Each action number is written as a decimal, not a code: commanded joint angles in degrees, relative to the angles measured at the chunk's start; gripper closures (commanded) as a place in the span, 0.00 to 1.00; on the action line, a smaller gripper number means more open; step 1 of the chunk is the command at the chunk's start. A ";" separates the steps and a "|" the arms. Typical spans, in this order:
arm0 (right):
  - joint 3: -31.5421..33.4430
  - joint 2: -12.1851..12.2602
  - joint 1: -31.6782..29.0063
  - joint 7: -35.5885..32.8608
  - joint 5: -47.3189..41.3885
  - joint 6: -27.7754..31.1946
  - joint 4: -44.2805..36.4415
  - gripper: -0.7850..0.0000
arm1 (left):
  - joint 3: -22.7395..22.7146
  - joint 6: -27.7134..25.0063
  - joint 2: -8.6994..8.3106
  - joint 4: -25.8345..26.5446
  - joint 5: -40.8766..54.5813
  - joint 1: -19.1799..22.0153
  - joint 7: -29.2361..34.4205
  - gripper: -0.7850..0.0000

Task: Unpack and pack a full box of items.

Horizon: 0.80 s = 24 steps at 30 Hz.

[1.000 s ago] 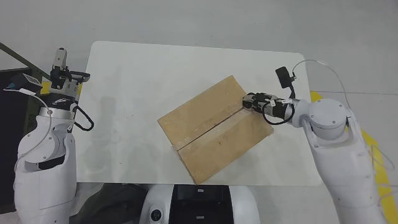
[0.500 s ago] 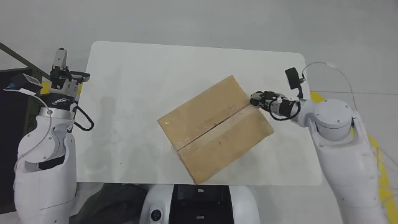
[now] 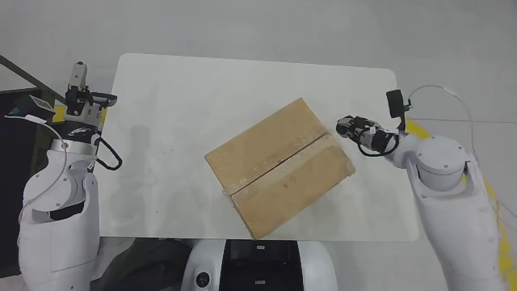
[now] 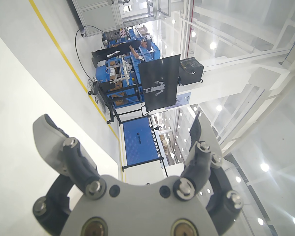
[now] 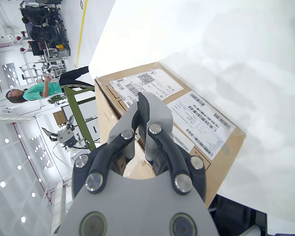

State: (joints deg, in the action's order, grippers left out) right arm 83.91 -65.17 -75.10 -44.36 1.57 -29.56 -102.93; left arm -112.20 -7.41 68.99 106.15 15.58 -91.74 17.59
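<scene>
Lying closed on the table (image 3: pixel 202 89), cardboard box (image 3: pixel 279 168) just beside the empty right hand (image 3: pixel 342 125), fingers pressed together.

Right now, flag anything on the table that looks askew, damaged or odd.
Only the cardboard box: it sits skewed, diagonal to the edges of the table, flaps closed, no damage visible. The right claw is shut beside its labelled end, apart from it.

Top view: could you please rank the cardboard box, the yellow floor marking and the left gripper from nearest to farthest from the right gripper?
1. Cardboard box, beside the right gripper.
2. Yellow floor marking, past the table edge.
3. Left gripper, opposite side.
</scene>
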 commanded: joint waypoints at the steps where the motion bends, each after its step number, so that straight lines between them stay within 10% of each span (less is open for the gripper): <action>1: 0.85 0.04 -1.24 1.72 -0.49 1.26 -1.14 1.00 | 0.00 0.00 0.00 0.00 0.00 0.00 0.00 0.00; 14: 5.68 0.09 -7.73 12.02 -2.36 7.44 -8.39 0.94 | 0.00 0.00 0.00 0.00 0.00 0.00 0.00 0.00; 18: 5.88 0.16 -7.92 12.18 -2.57 7.87 -8.57 0.53 | 0.00 0.00 0.00 0.00 0.00 0.00 0.00 0.00; 19: 5.92 0.15 -7.93 12.48 -2.77 8.03 -8.57 0.08 | 0.00 0.00 0.00 0.00 0.00 0.00 0.00 0.00; 20: 5.90 0.14 -7.97 12.82 -2.92 8.18 -8.53 0.00 | 0.00 0.00 0.00 0.00 0.00 0.00 0.00 0.00; 21: 5.90 0.14 -7.97 12.82 -2.92 8.18 -8.53 0.00 | 0.00 0.00 0.00 0.00 0.00 0.00 0.00 0.00; 22: 5.91 0.15 -7.96 12.72 -2.88 8.14 -8.55 0.62 | 0.00 0.00 0.00 0.00 0.00 0.00 0.00 0.00; 24: 5.91 0.14 -7.97 12.85 -2.94 8.19 -8.53 0.48 | 0.00 0.00 0.00 0.00 0.00 0.00 0.00 0.00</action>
State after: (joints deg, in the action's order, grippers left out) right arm 89.82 -65.04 -83.07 -31.51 -1.37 -21.37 -111.47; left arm -112.20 -7.41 68.99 106.15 15.58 -91.74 17.59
